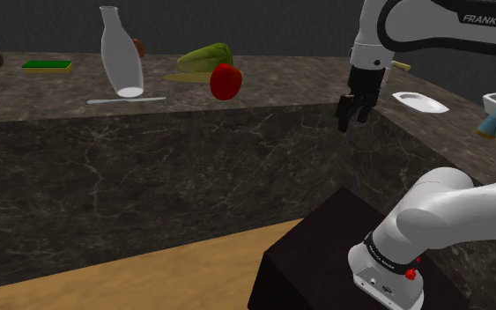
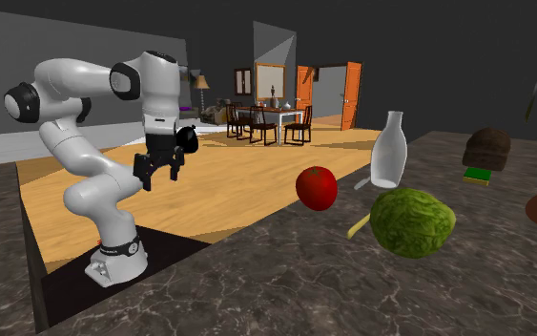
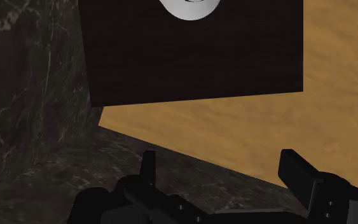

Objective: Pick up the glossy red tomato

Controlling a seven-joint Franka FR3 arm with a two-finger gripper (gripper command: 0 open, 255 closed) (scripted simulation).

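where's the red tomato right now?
The glossy round red tomato sits near the dark stone counter's front edge, mid-frame in the shoulder view, next to the green leafy head.

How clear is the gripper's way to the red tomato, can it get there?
Probably yes. The tomato sits near the edge of the counter, clear of the lettuce behind and the bottle beside it. The gripper hangs to the shoulder view's right, jaws open, with only bare counter between.
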